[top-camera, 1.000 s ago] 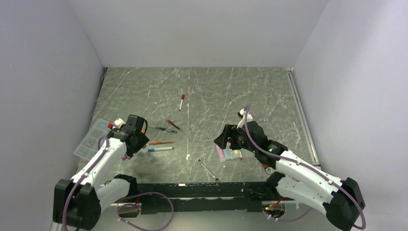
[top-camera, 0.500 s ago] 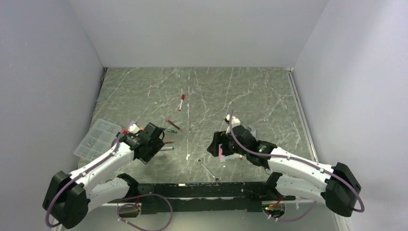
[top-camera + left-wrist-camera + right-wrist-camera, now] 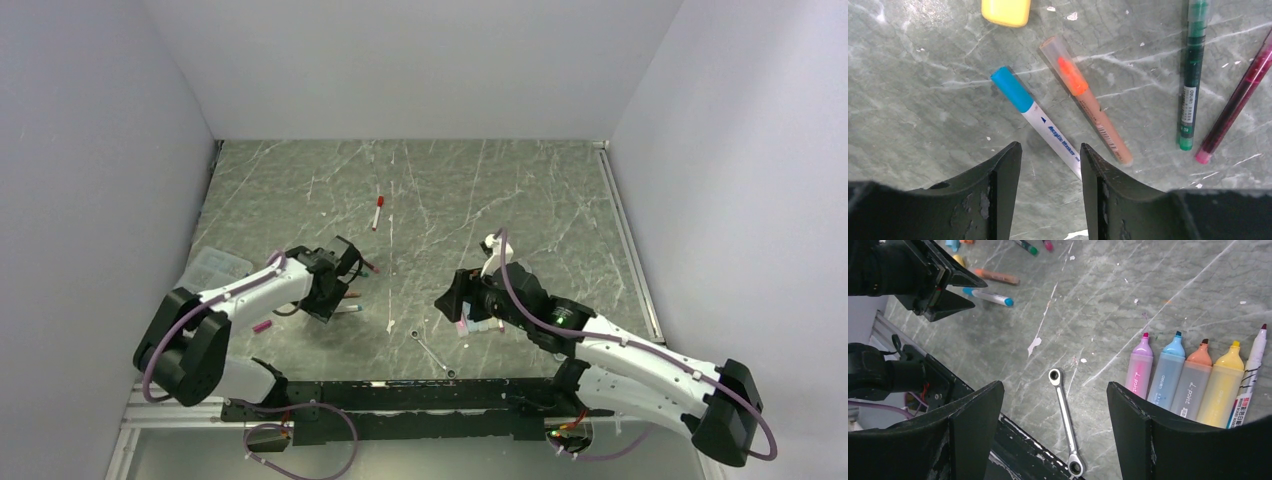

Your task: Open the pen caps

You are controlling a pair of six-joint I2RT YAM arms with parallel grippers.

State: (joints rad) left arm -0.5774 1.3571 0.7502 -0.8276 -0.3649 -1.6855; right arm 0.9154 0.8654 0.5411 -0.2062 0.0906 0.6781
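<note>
— What's different from a second ago?

— The left arm (image 3: pixel 250 290) has swung away from the clear box (image 3: pixel 205 278) at the edge of the table (image 3: pixel 450 180) and over to the loose pens. The left jaws are spread, straddling the white marker (image 3: pixel 1048 132) behind its blue cap (image 3: pixel 1012 89), and seem to touch nothing.

— And the right?

— The right jaws are wide apart and empty, hovering by the four highlighters (image 3: pixel 1178 382), already uncapped, and the wrench (image 3: pixel 1064 415).

— Meaning?

— The blue cap, still on, looks like the next target. The orange cap (image 3: pixel 1060 60) beside it is waiting too.
</note>
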